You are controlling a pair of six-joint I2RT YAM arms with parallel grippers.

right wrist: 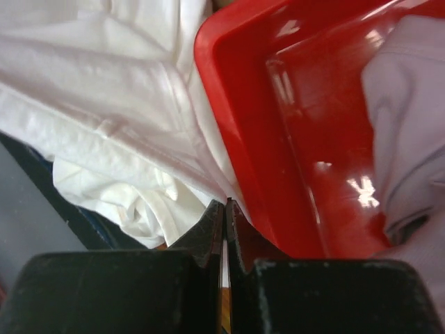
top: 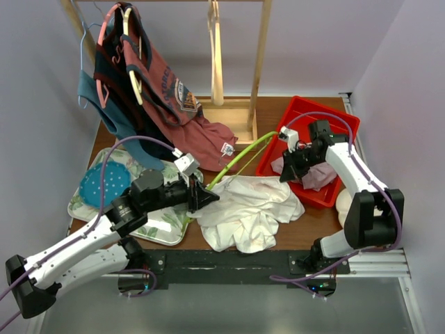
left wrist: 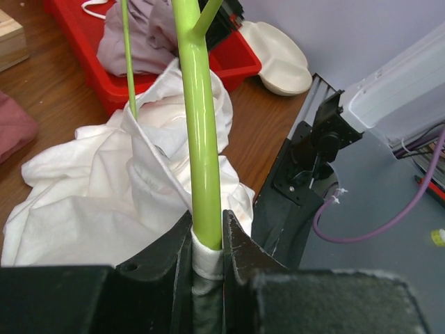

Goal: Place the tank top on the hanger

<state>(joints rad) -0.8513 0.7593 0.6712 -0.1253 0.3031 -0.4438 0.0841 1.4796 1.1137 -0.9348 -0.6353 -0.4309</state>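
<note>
The tank top (top: 247,209) lies crumpled in a white heap at the near middle of the desk (top: 309,226). Its right edge is pressed against the outer wall of a red bin (top: 334,118). The hanger (top: 240,158), slim and lime green, slants up out of the heap toward the middle of the bin's left wall, with its lower end poking out past the left gripper.

The left gripper (top: 205,197) is clamped on the hanger's bar at the heap's left edge. The left wrist view shows its jaws tight on either side of the green bar, with a fold of white cloth caught around the bar at the grip.

The right gripper (top: 288,171) hangs at the bin's left wall, over the tank top's right edge. In the right wrist view its jaws are pressed together, with the tips down where the white cloth meets the red wall. Whether any fabric is pinched between them cannot be told.

A mauve cloth (top: 316,174) lies inside the bin. A cream-coloured object (top: 344,203) rests on the desk just beside the bin's near side. A floral tray (top: 167,224) sits at the near left, partly under the left arm.

At the back stands a wooden rack (top: 261,62). A faded-red shirt (top: 167,90) and a blue garment (top: 122,118) hang from it, and a cream hanger (top: 217,62) hangs apart from them. Pale grey walls (top: 35,104) close in the sides.
</note>
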